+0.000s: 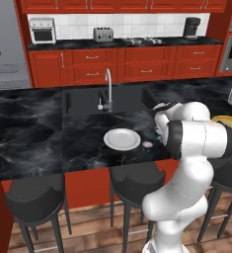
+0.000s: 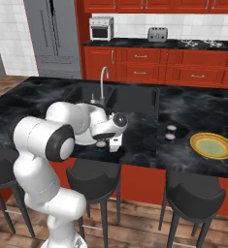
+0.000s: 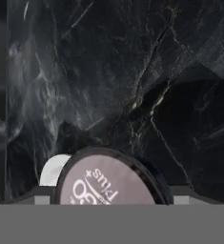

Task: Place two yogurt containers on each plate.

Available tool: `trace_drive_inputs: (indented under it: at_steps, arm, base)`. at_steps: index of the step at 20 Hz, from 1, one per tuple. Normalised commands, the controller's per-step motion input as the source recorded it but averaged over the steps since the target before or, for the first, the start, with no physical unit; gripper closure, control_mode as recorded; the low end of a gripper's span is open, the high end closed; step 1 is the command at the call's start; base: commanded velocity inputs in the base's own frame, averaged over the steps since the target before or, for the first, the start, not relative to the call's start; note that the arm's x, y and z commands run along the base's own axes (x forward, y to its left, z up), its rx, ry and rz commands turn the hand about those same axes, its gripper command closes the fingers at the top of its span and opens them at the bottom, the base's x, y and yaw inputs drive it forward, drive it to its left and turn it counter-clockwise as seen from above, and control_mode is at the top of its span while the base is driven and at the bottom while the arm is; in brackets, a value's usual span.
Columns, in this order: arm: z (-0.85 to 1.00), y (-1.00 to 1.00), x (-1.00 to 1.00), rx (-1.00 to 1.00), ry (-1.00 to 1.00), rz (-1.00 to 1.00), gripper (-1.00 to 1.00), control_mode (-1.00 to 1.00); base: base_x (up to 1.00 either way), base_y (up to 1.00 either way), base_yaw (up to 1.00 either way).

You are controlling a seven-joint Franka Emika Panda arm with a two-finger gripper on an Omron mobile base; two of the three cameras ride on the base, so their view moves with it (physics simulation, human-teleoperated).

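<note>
Clearly, the task is sitting near its start: neither plate is carrying a cup yet, as far as the base views are showing.

Going from left to right along the front edge of the black marble worktop [image 1: 28,128], the plain white round plate [image 1: 122,139] is lying bare just in front of the sink, holding nothing. Just beside it on the right, one small yogurt cup with a pale pinkish top [image 1: 147,144] is resting on the worktop. Next to that, the end effector [image 2: 102,144] is reaching down close to the front edge, and its jaws are standing half-closed around another yogurt cup with a pinkish-grey printed lid [image 3: 108,183]; the hand view is showing the lid sitting between the finger tips, so I am judging this a grip just made, with the cup not yet lifted clear. Further right, two more small dark-sided yogurt cups [image 2: 171,132] are standing close together on the worktop. Nearest the right end, the yellow plate with a greenish centre and orange rim [image 2: 212,146] is also lying empty.

All four placements are remaining.
</note>
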Motion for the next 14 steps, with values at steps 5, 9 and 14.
trace_drive_inputs:
  at_steps: [5,9,14]
  arm:
    - [0.61,0.42,0.00,-0.02,-0.24,0.50,1.00,-1.00]
    - [0.87,0.19,0.00,-0.13,-0.23,0.53,1.00,-1.00]
    - [0.77,0.30,0.02,-0.20,-0.08,0.39,1.00,-1.00]
  base:
    - [0.00,0.00,0.00]
    - [0.00,0.00,0.00]
    - [0.00,0.00,0.00]
